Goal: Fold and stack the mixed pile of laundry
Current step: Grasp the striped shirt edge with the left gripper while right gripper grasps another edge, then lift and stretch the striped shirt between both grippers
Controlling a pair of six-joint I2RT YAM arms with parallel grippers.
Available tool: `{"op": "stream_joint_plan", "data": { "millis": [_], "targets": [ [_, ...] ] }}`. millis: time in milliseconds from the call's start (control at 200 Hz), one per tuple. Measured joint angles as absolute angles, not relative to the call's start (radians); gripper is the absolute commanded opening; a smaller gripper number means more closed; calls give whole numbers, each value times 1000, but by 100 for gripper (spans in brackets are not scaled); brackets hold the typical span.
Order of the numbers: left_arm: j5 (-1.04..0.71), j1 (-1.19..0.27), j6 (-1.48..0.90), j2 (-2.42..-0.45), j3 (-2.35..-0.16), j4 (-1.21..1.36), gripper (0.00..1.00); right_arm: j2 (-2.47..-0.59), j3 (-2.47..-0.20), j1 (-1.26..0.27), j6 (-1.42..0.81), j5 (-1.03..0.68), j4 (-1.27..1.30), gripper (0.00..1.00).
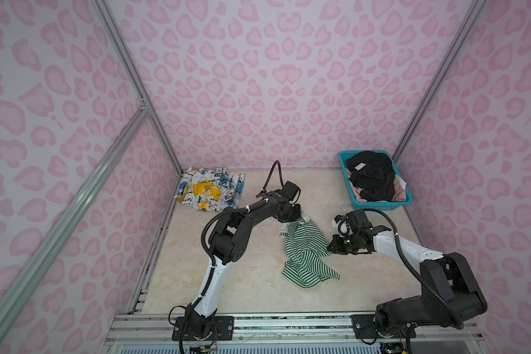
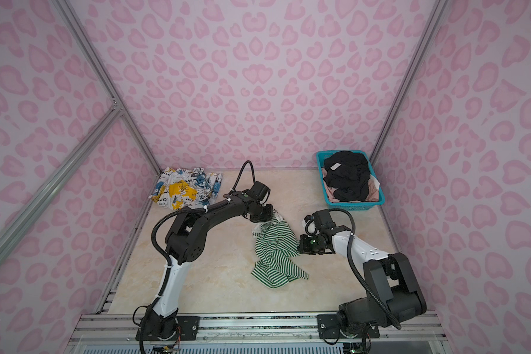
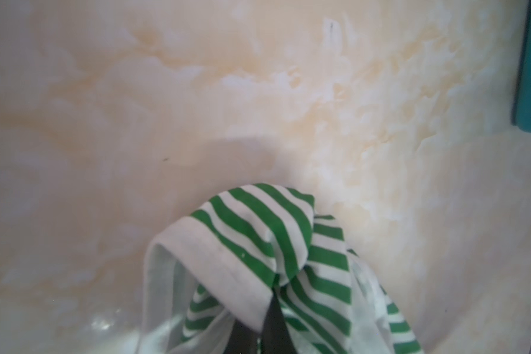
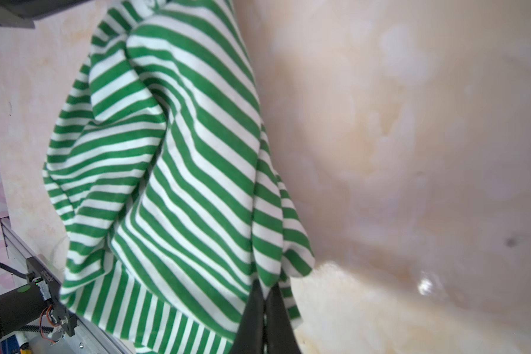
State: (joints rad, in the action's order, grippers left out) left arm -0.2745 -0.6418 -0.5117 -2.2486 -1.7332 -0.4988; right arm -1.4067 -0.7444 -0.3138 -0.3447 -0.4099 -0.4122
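Green-and-white striped knit top (image 1: 307,254), crumpled at centre of the beige marble-look tabletop (image 1: 227,275), btwn the two arms.

L gripper (image 3: 270,306): black fingers pinched together on a white-banded edge of the top (cuff or hem, cannot tell which) at the garment's far end. R gripper (image 4: 265,291): fingers likewise closed, on a striped fold at the side nearest the R arm.

Step in hand (judged): spread the top flat before folding. Both pinches look set, so raise the two grippers together, then draw them apart until the cloth btwn them hangs taut w/o stretching. Each pinch may have caught more than one layer; if the body stays bunched, re-grip nearer a true corner. Lower w/ the trailing end dragging on the tabletop, to smooth it. Keep clear of the teal plastic mesh basket (image 1: 380,204) at back R.

Look of the top: stripes run in differing directions across its folds, i.e. twisted; the near end lies fanned on the tabletop.

Rest of pile: white garment w/ blue/yellow splashes & black lettering (image 1: 210,190) lies flattish at back L, well apart; black garment (image 1: 371,174) is heaped over a pale pink garment (image 1: 399,191) in the basket.
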Motion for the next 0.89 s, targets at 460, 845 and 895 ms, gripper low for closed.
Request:
{"op": "stream_joint_plan", "data": {
  "millis": [460, 845, 895],
  "targets": [
    [-321, -538, -463, -1827, -1651, -598, 2, -1268, -1118, -297, -229, -242, -664, 0],
    [-432, -397, -410, -1543, -1581, -677, 4, -1197, -1332, -334, -161, -223, -684, 0],
    [-446, -395, -387, -1514, -1536, -696, 4, -1188, -1288, -366, -163, -239, -687, 0]
  ]
}}
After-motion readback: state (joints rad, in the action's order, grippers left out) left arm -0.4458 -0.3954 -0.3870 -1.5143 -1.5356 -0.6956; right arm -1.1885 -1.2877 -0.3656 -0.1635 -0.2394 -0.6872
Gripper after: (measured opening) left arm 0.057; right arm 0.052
